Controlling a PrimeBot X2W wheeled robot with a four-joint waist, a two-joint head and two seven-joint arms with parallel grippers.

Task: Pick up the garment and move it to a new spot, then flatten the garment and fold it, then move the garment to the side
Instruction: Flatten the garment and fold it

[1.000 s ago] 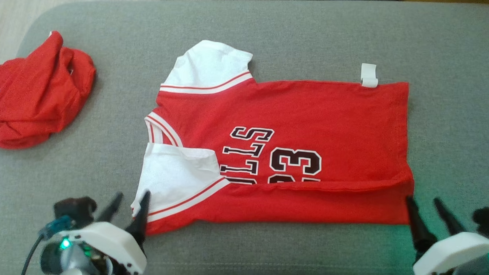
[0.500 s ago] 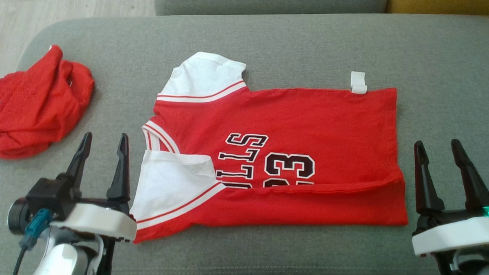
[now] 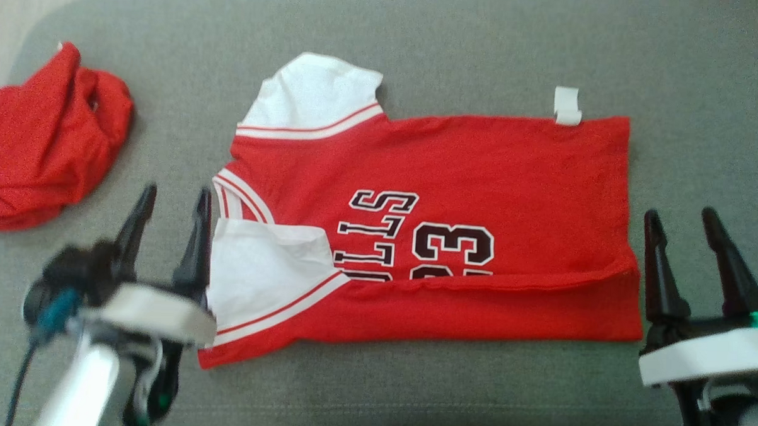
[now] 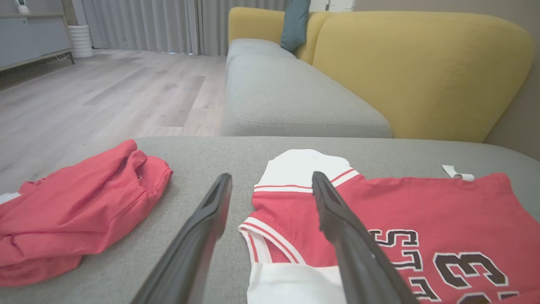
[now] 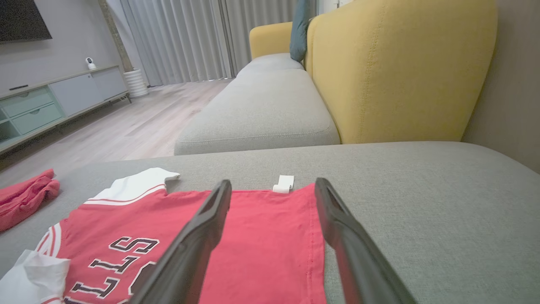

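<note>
Garment [image 3: 429, 227], a red jersey with white sleeves: spread on the grey cushion [image 3: 486, 40] in the middle of the head view, collar [image 3: 237, 198] to the left, hem [image 3: 625, 203] to the right. Long axis running left to right, from one hand to the other. Near long edge [image 3: 476, 305] turned in over the print, covering the lowest part of the lettering and number. Far long edge [image 3: 483, 119] not yet folded, with a white tag [image 3: 567, 106] poking out past it.

Left hand [image 3: 177, 192]: fingers spread wide, nothing between them, just beside the collar end. Inner finger close against the near white sleeve [image 3: 263, 266]; touching or not, cannot tell through the blur. Right hand [image 3: 680, 215]: equally wide, empty, just beside the hem end, with a sliver of cushion between it and the cloth.

Judged stage: folding under way, one lengthwise fold in. Probably next, the far edge brought toward the near one. That edge lies ahead of both sets of fingertips, up the head view, so calls for a forward reach along each short end: left arm nearer for the collar and sleeves, right arm nearer for the hem.

Second red garment [image 3: 41, 144]: crumpled at the cushion's left, well apart from the jersey, beyond the left hand.
</note>
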